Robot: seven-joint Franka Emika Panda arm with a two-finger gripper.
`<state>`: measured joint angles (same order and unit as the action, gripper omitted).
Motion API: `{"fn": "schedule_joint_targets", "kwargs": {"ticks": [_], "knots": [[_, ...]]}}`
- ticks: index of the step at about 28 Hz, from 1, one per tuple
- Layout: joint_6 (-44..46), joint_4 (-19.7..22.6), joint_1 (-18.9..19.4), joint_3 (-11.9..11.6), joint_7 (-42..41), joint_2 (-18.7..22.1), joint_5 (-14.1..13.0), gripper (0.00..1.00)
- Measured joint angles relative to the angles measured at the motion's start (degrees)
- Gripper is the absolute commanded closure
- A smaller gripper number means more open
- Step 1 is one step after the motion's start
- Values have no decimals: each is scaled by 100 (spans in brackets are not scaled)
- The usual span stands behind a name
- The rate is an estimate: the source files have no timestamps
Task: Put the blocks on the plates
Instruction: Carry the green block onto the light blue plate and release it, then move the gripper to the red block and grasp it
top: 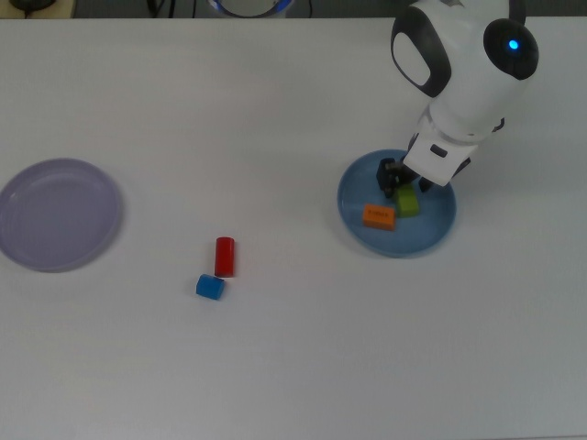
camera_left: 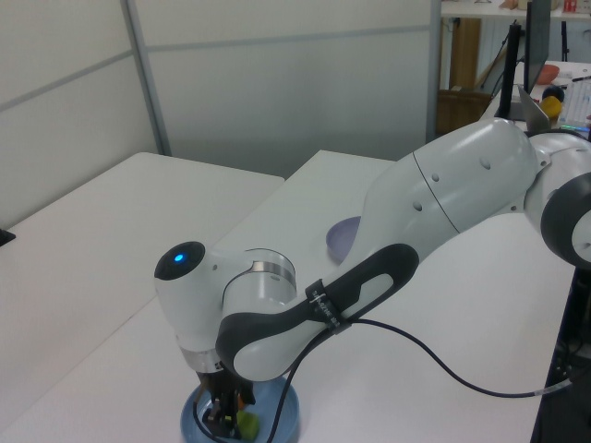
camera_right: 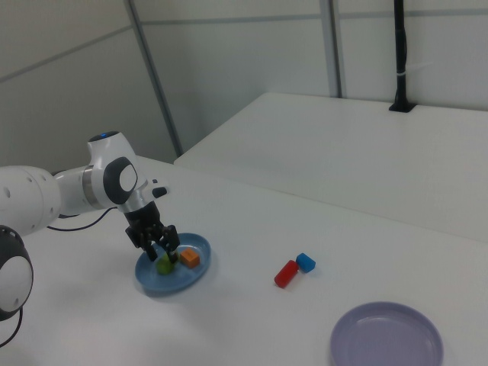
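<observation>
The white arm reaches down steeply, its wrist bent so the gripper points at the surface below. In the right view the two black fingers stand spread apart, seemingly holding nothing, though the arm's bulk hides most of them in the top view. A blue light glows on the wrist housing.

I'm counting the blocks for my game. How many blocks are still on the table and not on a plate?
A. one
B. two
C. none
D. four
B: the red block and the blue block lie on the bare table, while the orange block and the green block sit in the blue plate.
</observation>
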<state>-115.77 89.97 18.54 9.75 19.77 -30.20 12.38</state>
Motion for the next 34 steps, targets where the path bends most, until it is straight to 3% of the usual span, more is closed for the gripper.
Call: {"fn": "schedule_joint_targets", "kwargs": {"ticks": [7, 17, 24, 27, 29, 30, 32, 34], "knots": [[0, -78, -160, -280, 9, 142, 0, 0], [0, -178, -1359, -385, -62, 244, -10, 0], [-259, -151, -2038, -385, -115, 140, -208, 0], [-734, -122, -2193, -384, -114, -27, -227, 17], [-900, -116, -2257, -386, -113, -145, -227, 38], [-950, -115, -2285, -387, -113, -207, -227, 68], [-1084, -116, -2345, -388, -113, -365, -227, 97], [-1223, -120, -2371, -388, -113, -460, -227, 100]]}}
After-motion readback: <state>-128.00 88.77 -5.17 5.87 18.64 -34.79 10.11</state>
